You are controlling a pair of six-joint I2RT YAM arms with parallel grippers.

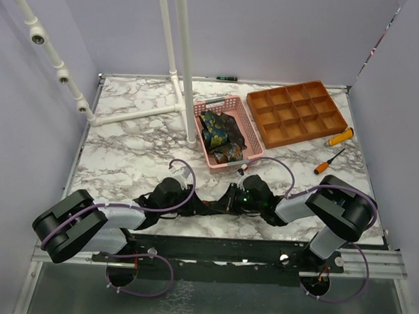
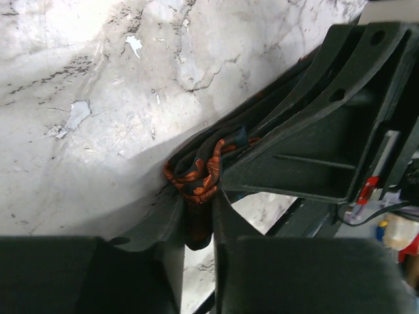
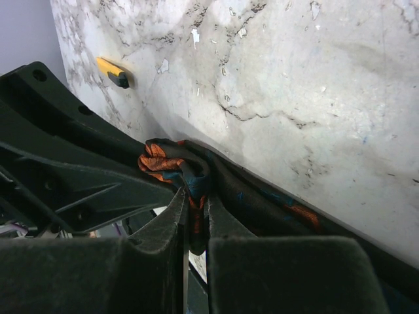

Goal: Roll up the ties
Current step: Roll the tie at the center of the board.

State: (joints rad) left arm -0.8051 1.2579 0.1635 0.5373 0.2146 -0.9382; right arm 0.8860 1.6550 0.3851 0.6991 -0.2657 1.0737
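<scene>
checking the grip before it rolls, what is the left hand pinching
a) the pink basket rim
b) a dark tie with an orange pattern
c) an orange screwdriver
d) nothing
b, the left hand is closed on a dark tie whose orange pattern bunches up between its fingers.

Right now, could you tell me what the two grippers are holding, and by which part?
The orange-patterned dark necktie: left gripper and right gripper each pinch its bunched fold, jaws side by side.
</scene>
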